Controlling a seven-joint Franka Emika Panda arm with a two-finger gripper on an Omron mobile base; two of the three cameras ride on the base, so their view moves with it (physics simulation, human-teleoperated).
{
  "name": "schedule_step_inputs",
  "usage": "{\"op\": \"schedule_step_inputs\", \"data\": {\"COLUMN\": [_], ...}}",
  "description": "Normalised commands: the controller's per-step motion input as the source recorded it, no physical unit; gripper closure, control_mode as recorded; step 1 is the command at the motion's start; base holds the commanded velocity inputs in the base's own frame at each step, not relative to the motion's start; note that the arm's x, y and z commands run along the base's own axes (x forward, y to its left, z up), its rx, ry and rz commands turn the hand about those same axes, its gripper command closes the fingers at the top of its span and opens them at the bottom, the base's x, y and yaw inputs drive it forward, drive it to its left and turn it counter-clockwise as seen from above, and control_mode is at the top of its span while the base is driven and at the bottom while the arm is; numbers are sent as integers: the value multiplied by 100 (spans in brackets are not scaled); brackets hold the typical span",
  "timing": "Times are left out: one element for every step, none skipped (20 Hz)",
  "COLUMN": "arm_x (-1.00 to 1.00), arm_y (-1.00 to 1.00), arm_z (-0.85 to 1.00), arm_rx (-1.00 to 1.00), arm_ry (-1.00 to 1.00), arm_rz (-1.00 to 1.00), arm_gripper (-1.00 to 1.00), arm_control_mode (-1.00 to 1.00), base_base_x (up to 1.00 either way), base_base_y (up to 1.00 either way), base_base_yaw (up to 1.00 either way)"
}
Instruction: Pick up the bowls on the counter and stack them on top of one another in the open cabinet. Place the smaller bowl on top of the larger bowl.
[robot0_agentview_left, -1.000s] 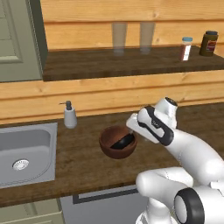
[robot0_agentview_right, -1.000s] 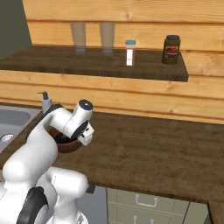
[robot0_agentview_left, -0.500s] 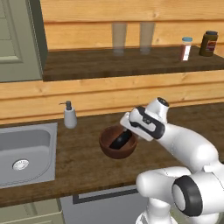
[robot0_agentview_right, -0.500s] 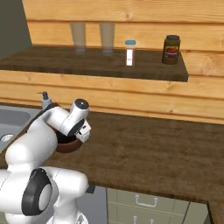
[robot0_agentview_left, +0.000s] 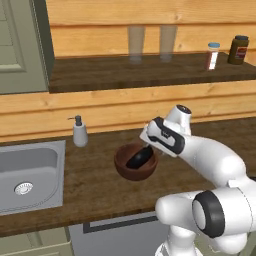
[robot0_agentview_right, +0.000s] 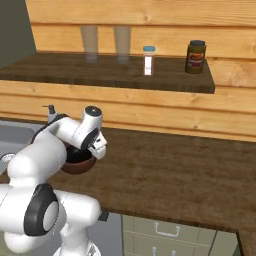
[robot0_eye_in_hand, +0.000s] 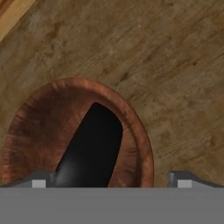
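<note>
With its fingers spread wide and holding nothing, the gripper (robot0_eye_in_hand: 109, 183) hung over the small glossy black bowl (robot0_agentview_left: 139, 159), which lay inside the wide reddish-brown wooden bowl (robot0_agentview_left: 134, 162) on the dark wood-grain counter (robot0_agentview_right: 180, 172); no lettering was legible.

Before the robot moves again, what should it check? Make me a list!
1. Small glossy black bowl inside the wide reddish-brown wooden bowl: ok, it lies in there, tilted.
2. Bowls in the open cabinet: not ok, both sit on the dark wood-grain counter.
3. Tool open: ok, fingers spread wide, holding nothing.
4. Tool lined up on the brown bowl's rim: ok in the hand view, one fingertip over the bowl's inside, the other outside.
5. Free spot on the dark brown cabinet shelf: ok, bare board left of the two translucent glasses.
6. White soap dispenser out of the way: ok, it stands apart near the steel sink.
</note>
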Motion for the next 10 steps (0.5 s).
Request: {"op": "schedule_step_inputs", "data": {"arm_x": [-2,0,0,-5,-39,-58,-72,-71,-62,-43], "arm_y": [-9,-2,0,-1,-19,-28,-28,-20,-7,0], "arm_z": [0,0,-18,-34,-44,-44,-52,-61,-58,-31], "arm_rx": [1,0,0,0,0,0,-1,-4,-4,0], "arm_ry": [-5,-4,0,0,0,0,3,7,9,1], "arm_rz": [-7,-6,-6,-8,-9,-8,-7,-6,-4,0], "arm_gripper": [-100,-100,-100,-100,-100,-100,-100,-100,-100,-100], "arm_control_mode": [-100,-100,-100,-100,-100,-100,-100,-100,-100,-100], "base_base_x": [0,0,0,0,0,0,0,0,0,0], "base_base_y": [0,0,0,0,0,0,0,0,0,0], "base_base_yaw": [0,0,0,0,0,0,0,0,0,0]}}
